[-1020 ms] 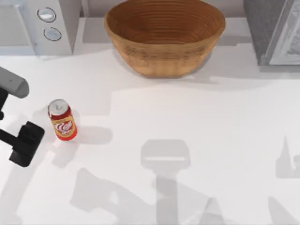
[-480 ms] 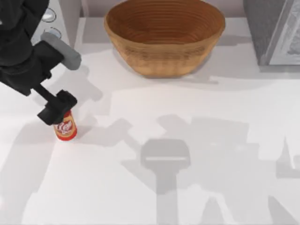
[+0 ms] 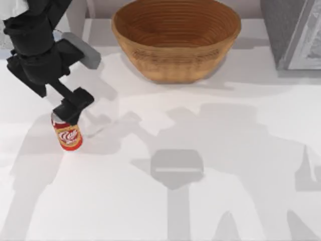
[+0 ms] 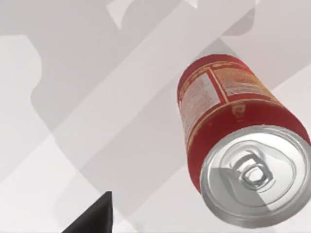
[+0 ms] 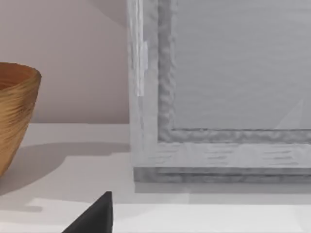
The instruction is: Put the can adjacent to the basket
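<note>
Aluminium can (image 3: 67, 135): light, thin-walled, slick; we'd grip mid-body. Left jaws (image 3: 70, 111) above it — spread or pressed, cannot tell.

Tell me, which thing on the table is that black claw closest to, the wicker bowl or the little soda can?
The can. The left gripper hangs right over its silver top, while the basket sits apart at the table's far edge.

The left tool (image 3: 70, 108) is covering the can (image 3: 68, 136)'s top; the picture's edge is cropping the basket (image 5: 14, 116).
</note>
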### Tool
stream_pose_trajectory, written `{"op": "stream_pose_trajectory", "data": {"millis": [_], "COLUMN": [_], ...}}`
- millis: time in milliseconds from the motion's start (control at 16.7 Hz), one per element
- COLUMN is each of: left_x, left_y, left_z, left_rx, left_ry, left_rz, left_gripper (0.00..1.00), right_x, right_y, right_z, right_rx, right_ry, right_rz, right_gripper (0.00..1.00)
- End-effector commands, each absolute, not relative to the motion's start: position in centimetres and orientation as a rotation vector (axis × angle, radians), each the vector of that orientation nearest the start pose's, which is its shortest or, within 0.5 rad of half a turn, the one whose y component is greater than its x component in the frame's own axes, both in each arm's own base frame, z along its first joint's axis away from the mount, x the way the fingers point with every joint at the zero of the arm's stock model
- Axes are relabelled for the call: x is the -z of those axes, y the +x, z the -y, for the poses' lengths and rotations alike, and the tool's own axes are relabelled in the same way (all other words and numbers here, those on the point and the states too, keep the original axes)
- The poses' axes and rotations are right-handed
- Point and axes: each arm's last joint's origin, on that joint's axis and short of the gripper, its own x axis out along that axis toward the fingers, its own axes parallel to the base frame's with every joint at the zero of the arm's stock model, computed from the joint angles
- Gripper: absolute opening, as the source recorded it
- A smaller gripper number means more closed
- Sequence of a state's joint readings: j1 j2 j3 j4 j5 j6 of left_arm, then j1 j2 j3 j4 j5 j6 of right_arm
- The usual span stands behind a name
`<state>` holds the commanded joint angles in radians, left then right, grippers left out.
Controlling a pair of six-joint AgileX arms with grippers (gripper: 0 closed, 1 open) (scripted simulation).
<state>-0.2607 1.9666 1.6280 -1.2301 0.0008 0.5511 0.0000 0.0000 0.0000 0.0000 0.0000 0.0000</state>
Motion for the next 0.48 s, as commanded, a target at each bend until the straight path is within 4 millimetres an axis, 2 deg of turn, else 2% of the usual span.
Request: {"op": "stream_pose_trajectory", "data": {"millis": [240, 480], "left_x": [-21.9, -18.9], "left_y": [36.7, 36.9], "left_z": [9.2, 9.4], "left_rx": [0.625, 0.628], "left_ry": [0.627, 0.630], "left_rz": [-1.475, -1.472], "left_gripper": [1.00, 1.00], "right_x": [-16.0, -16.0], "right_y": [10.6, 10.6], "right_z": [0.1, 0.1], "right_rx": [0.000, 0.000], "right_ry": [0.000, 0.000], "right_rz": [0.000, 0.000], "right_gripper": [1.00, 1.00]}}
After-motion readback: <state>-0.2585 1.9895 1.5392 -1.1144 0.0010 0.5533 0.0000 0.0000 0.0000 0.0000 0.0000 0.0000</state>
